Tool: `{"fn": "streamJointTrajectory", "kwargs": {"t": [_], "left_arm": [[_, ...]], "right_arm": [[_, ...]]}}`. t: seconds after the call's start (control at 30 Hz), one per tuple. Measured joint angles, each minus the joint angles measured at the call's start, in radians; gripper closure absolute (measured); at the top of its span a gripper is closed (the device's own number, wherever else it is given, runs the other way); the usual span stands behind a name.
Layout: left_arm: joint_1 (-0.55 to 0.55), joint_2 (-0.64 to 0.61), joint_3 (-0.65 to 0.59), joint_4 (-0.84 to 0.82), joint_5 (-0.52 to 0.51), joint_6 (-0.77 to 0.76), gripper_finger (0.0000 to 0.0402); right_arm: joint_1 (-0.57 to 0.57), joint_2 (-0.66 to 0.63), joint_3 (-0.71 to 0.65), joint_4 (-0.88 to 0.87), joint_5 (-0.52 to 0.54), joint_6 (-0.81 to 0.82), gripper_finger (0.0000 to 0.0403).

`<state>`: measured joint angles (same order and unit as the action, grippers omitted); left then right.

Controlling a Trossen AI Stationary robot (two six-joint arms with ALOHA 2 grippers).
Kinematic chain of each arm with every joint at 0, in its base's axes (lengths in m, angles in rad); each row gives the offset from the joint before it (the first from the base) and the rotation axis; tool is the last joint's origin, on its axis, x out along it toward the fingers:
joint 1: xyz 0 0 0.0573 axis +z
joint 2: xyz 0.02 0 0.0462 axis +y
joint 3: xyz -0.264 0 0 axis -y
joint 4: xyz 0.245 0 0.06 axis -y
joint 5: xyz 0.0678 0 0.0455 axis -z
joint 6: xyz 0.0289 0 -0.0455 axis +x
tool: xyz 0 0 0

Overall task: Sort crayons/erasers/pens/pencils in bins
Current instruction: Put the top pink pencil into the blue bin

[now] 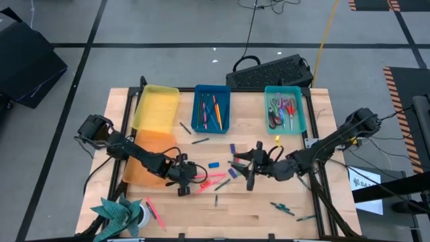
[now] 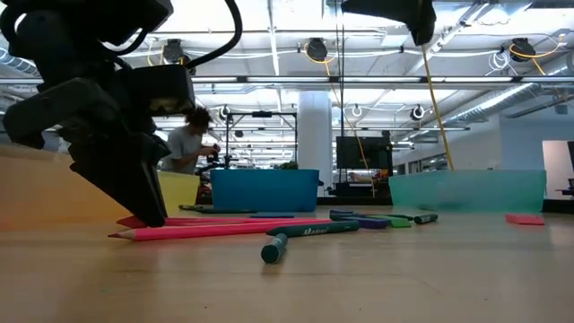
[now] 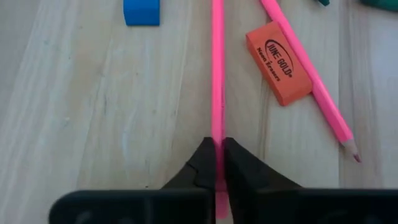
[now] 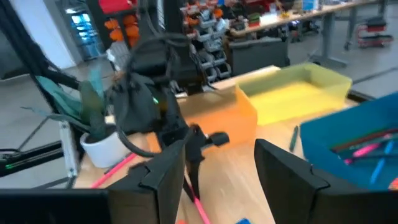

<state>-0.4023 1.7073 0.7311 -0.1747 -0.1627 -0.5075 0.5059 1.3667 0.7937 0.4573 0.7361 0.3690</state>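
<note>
My left gripper point(image 3: 217, 163) is shut on a long pink pencil point(image 3: 217, 68) near the table's middle, to the right of the orange bin point(image 1: 149, 160). Beside it lie an orange eraser point(image 3: 278, 55), a blue eraser point(image 3: 142, 11) and a second pink pencil point(image 3: 311, 81). My right gripper point(image 4: 217, 168) stands open above the table's middle point(image 1: 251, 171), holding nothing. At the far side stand the yellow bin point(image 1: 156, 106), the blue bin point(image 1: 211, 109) with several pens in it, and the teal bin point(image 1: 285, 107). My left gripper pinches the pink pencil close to its near end point(image 3: 217, 134) between its two fingertips. The fingers point(image 2: 143, 193) slant down from above, and the pencil runs straight on ahead of them. The pencil lies flat on the table point(image 2: 251, 222).
A black case point(image 1: 272, 70) lies beyond the bins. A teal marker point(image 2: 305, 235) lies near the front, with more pens and erasers point(image 1: 232, 168) scattered mid-table. Green pens point(image 1: 283, 209) lie at the near right, and a potted plant point(image 1: 124, 212) stands at the near left.
</note>
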Motion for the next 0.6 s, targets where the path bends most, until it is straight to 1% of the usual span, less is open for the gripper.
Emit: {"fn": "streamJointTrajectory", "kwargs": {"t": [0.07, 0.17, 0.27, 0.33, 0.43, 0.5, 0.6], "left_arm": [[0.006, 0.001, 0.015, -0.025, 0.003, -0.003, 0.0378], [0.008, -0.020, 0.068, -0.108, 0.003, 0.014, 0.0375], [0.018, -0.063, 0.135, -0.232, -0.021, 0.054, 0.0384], [0.042, -0.099, 0.204, -0.244, -0.050, 0.098, 0.0390], [0.117, -0.149, 0.263, -0.333, -0.100, 0.166, 0.0390], [0.190, -0.165, 0.290, -0.317, -0.101, 0.212, 0.0381], [0.347, -0.184, 0.336, -0.292, -0.119, 0.241, 0.0372]], "right_arm": [[-0.004, -0.032, 0.001, -0.014, -0.005, -0.013, 0.0218], [-0.005, -0.079, 0.002, -0.075, -0.005, -0.015, 0.0221], [-0.005, -0.116, 0.002, -0.141, -0.005, -0.015, 0.0228], [-0.005, -0.130, 0.002, -0.184, -0.007, -0.015, 0.0230], [-0.005, -0.133, 0.002, -0.223, -0.007, -0.015, 0.0230], [-0.007, -0.129, 0.002, -0.232, -0.007, -0.015, 0.0228], [-0.016, -0.112, 0.002, -0.231, -0.006, -0.005, 0.0228]]}}
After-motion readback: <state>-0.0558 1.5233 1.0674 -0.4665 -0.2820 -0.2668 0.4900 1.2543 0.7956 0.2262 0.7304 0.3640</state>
